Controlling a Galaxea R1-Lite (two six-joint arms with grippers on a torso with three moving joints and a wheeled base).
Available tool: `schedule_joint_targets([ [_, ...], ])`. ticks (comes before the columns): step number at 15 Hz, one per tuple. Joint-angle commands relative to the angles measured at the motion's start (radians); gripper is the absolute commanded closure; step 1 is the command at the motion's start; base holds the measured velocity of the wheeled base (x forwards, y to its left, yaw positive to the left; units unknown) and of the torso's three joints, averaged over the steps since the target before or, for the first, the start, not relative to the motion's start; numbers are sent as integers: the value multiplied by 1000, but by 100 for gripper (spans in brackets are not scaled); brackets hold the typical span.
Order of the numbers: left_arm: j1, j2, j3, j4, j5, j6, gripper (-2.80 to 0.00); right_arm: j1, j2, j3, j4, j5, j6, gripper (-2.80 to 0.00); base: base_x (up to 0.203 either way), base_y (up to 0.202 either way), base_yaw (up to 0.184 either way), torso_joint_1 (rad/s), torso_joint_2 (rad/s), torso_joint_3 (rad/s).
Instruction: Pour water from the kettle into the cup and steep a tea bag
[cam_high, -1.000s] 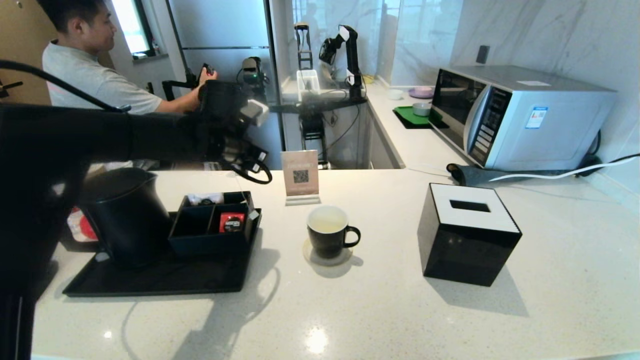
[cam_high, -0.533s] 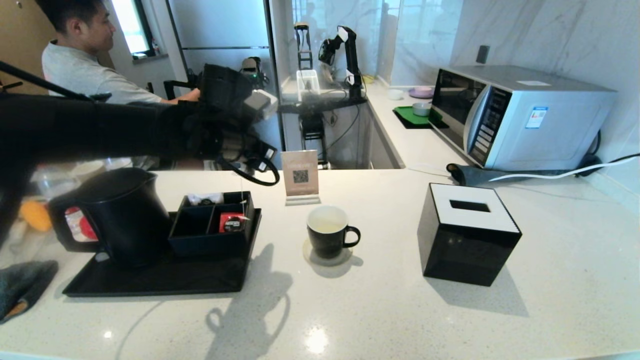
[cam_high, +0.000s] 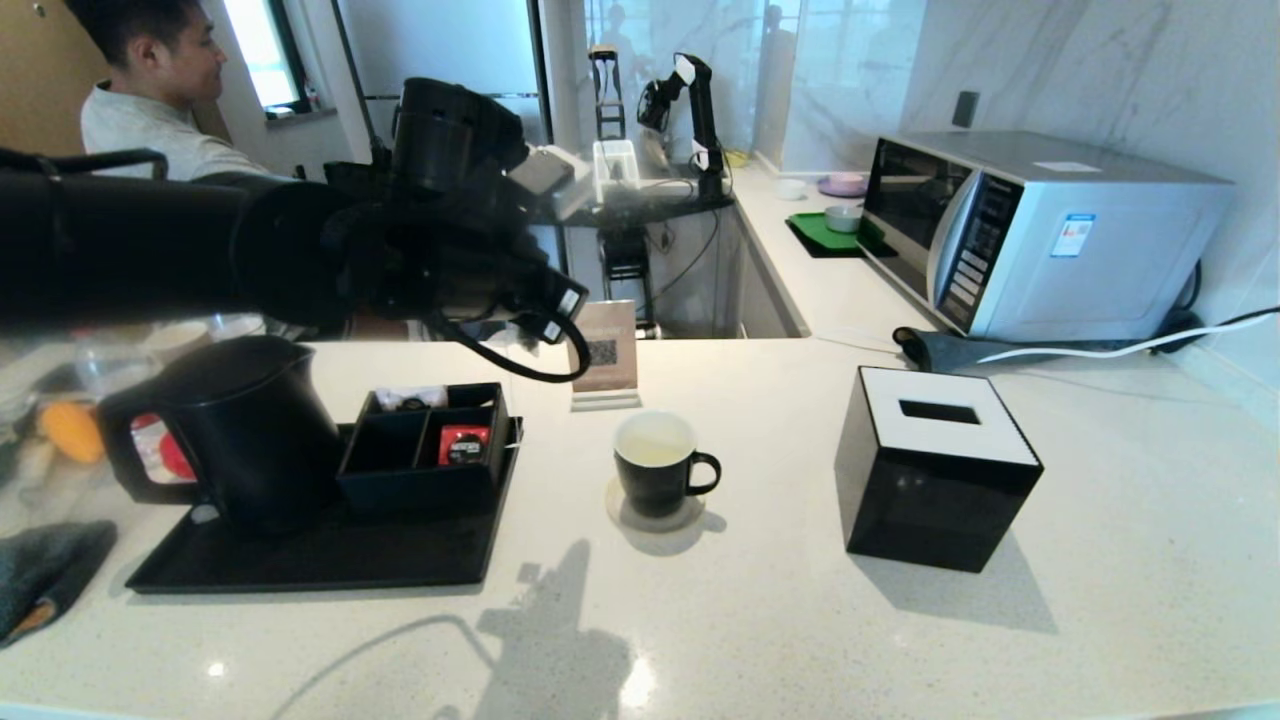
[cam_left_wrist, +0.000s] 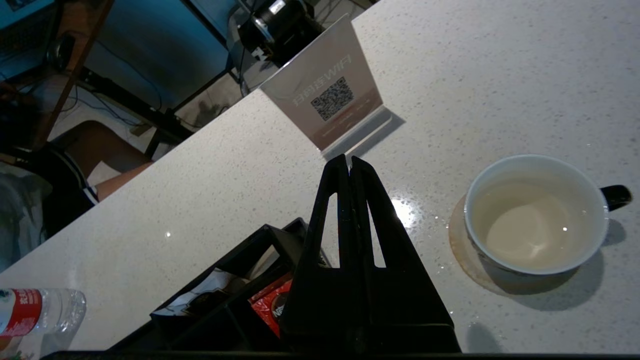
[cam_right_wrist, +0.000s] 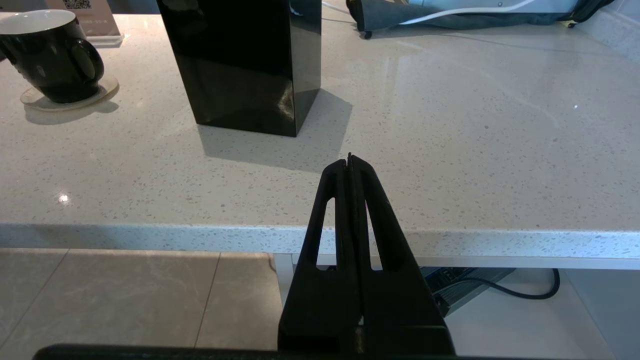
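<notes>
Speckled white surface (cam_high: 800, 620) — cup (cam_high: 655, 463) on its coaster, centre, holding pale liquid; kettle (cam_high: 250, 430) on the tray at left. My left gripper (cam_left_wrist: 349, 161) hovers above the organiser, jaws closed, empty; my right gripper (cam_right_wrist: 349, 159) — closed, parked off the edge.

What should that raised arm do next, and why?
Probably slide the left gripper sideways until it is above the cup. Its fingers are shut, it hangs near the organiser box, and the cup already holds water. I cannot see a tea bag in its grip.

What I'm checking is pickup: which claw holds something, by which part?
Cannot be told: the left claw, raised near the cup, is shut, nothing visible; right claw holds nothing.
</notes>
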Motion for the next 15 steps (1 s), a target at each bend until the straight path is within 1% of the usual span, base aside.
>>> schedule_joint_targets([
  [1,-24,-34,17,0,1,0,0,0,1,0,-2,0,-2,0,0,0,0,0,0,0],
  [4,-33,-53,34,0,-1,-1,0,0,1,-5,-11,2,-36,0,0,0,0,0,0,0],
  [5,-37,-55,34,-1,-1,-11,0,0,1,-25,-9,8,-38,0,0,0,0,0,0,0],
  [7,-55,-59,34,0,2,-44,0,0,7,-105,18,43,-38,0,0,0,0,0,0,0],
  [9,-66,-59,34,-1,1,-52,0,0,64,-180,37,64,-40,0,0,0,0,0,0,0],
  [11,-85,-61,35,-17,-1,-59,0,3,150,-261,38,118,-59,0,0,0,0,0,0,0],
  [13,-100,-61,55,-75,-2,-64,0,12,242,-332,37,181,-100,0,0,0,0,0,0,0],
  [15,-119,-65,81,-105,-1,-64,0,16,337,-381,22,240,-133,0,0,0,0,0,0,0],
])
